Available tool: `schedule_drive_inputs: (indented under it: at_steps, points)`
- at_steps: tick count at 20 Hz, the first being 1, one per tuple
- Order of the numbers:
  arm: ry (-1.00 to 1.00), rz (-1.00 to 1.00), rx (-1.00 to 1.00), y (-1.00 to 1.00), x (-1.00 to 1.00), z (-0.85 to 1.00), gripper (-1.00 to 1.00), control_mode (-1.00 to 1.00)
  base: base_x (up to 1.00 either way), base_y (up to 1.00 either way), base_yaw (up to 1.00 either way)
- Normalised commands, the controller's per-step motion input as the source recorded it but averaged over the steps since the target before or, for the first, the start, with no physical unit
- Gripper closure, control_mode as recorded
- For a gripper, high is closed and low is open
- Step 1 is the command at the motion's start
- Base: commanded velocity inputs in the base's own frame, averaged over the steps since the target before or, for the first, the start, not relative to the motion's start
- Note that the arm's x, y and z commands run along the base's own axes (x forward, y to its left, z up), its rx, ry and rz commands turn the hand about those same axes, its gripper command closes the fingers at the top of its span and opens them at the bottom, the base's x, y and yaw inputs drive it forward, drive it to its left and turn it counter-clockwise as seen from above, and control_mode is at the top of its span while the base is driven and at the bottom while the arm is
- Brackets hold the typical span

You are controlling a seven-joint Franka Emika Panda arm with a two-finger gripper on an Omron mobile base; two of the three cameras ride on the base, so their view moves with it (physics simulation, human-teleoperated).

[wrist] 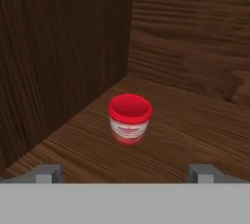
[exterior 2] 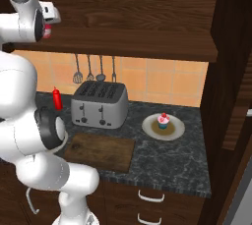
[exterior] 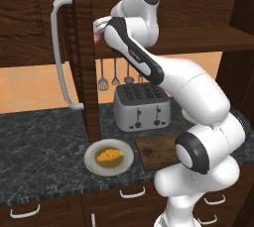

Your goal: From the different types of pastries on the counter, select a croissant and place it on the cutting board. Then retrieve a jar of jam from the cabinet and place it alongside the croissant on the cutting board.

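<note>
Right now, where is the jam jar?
The jar of jam stands upright on the cabinet shelf, near its back left corner in the hand view, ahead of the open tool.

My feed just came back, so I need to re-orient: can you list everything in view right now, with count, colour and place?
Squat jam jar: one, red lid, on the cabinet shelf near its back corner, ahead of the claw.
Wooden wall cabinet: one, dark brown, door swung open, long white bar handle.
Crescent croissant: one, golden-orange, on a round grey plate, left of the board.
Wooden cutting board: one, dark brown, bare, in front of the toaster.
Cupcake: one, pink frosting, on a second grey plate, right of the toaster.
Four-slot toaster: one, silver, against the wall.
Bottle: one, red, left of the toaster.
Hanging utensils: several, grey, on the tiled wall.
Claw: open, empty, inside the cabinet.
</note>
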Motion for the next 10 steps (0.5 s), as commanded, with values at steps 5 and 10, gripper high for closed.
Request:
schedule_drive_inputs:
  at_steps: [5,10]
  points:
    - [0.02,0.00,0.00,0.01,0.00,0.00,-1.00,-1.00,0.00,0.00,0.00]
    - [-0.07,-0.05,-0.05,0.21,0.00,-0.21,-1.00,-1.00,0.00,0.00,0.00]
